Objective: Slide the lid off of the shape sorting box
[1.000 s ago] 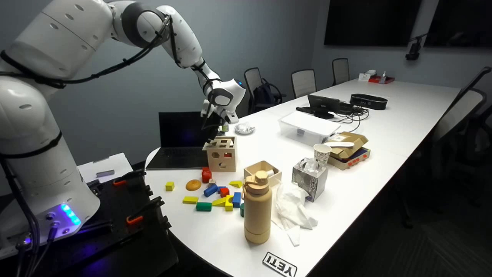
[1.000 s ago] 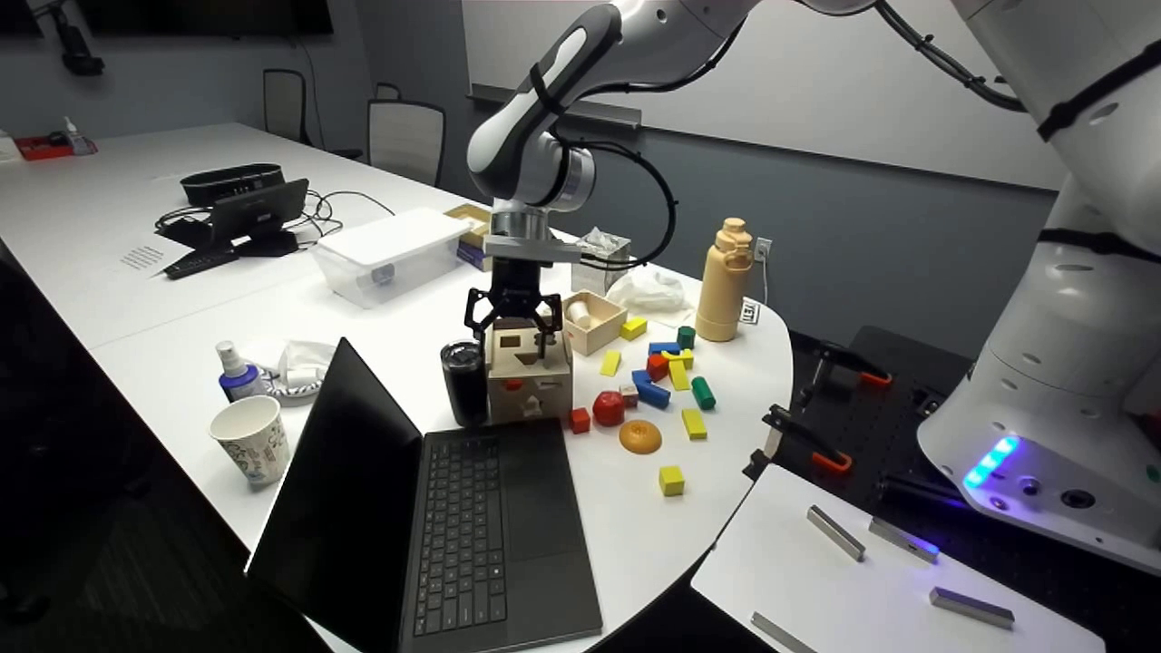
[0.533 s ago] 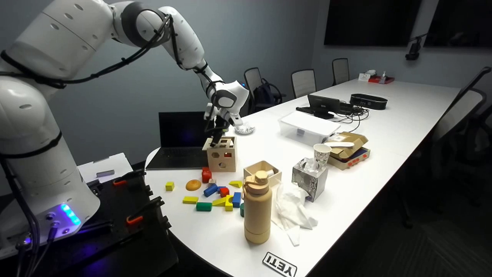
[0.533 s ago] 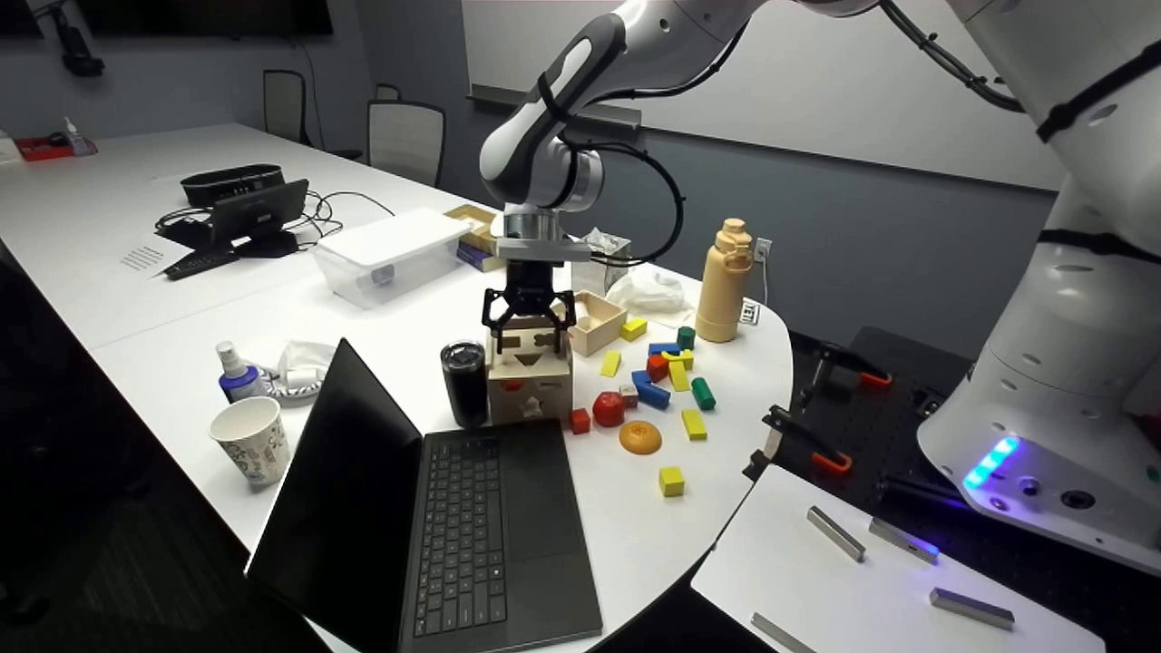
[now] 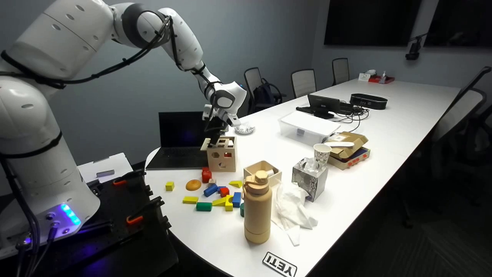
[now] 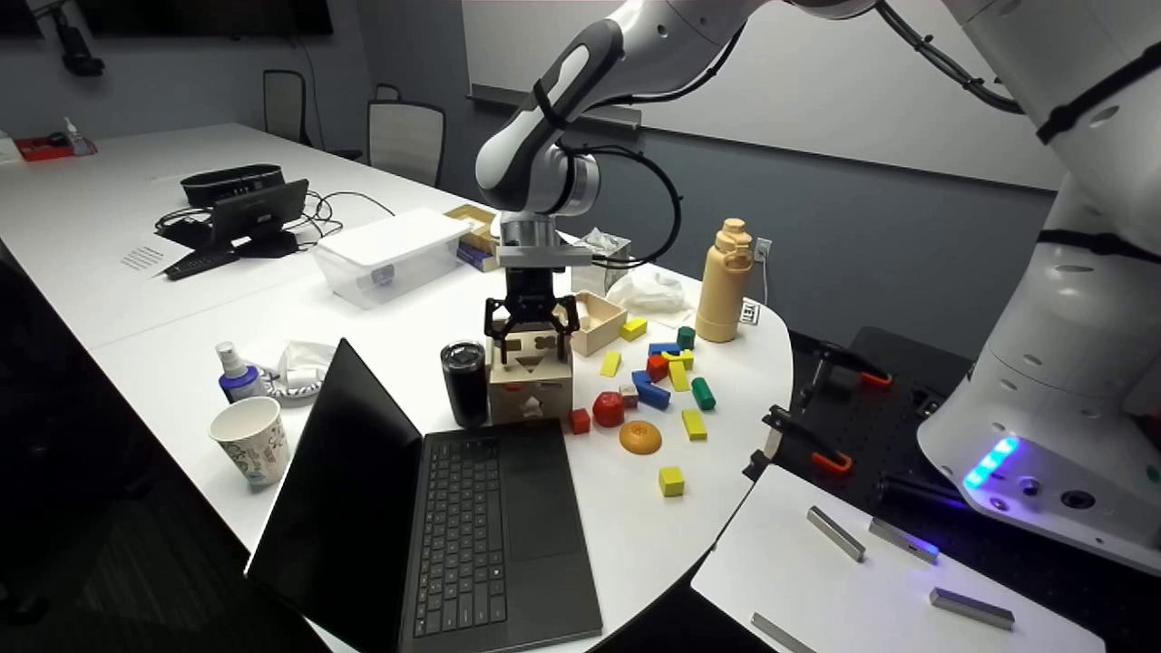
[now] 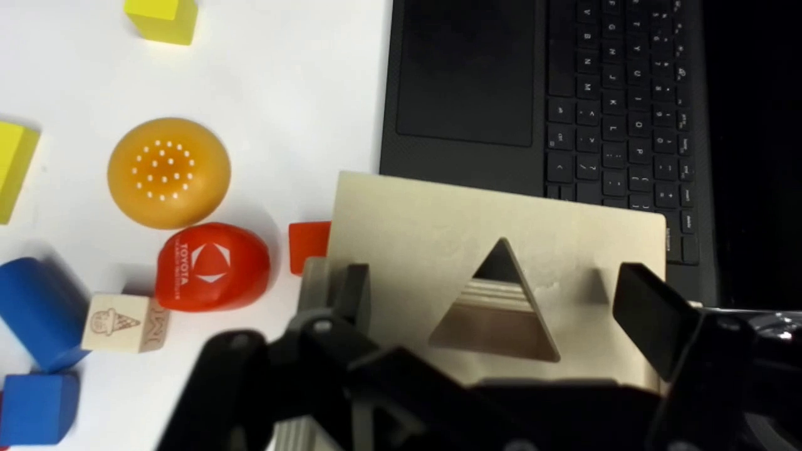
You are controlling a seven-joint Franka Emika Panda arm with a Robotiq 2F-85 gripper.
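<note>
shape sorting box (image 5: 222, 159): upright light-wood cube. lid (image 7: 432, 269): flat panel with triangular cutout, on top, overhanging one side.

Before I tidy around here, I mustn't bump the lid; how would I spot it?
Beside the open black laptop stands the wooden shape sorting box. The lid is its thin, flat top panel: the only part jutting out, toward the laptop.

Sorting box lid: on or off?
On, but partly out: the lid juts past the edge of the shape sorting box toward the laptop in the wrist and an exterior view.
</note>
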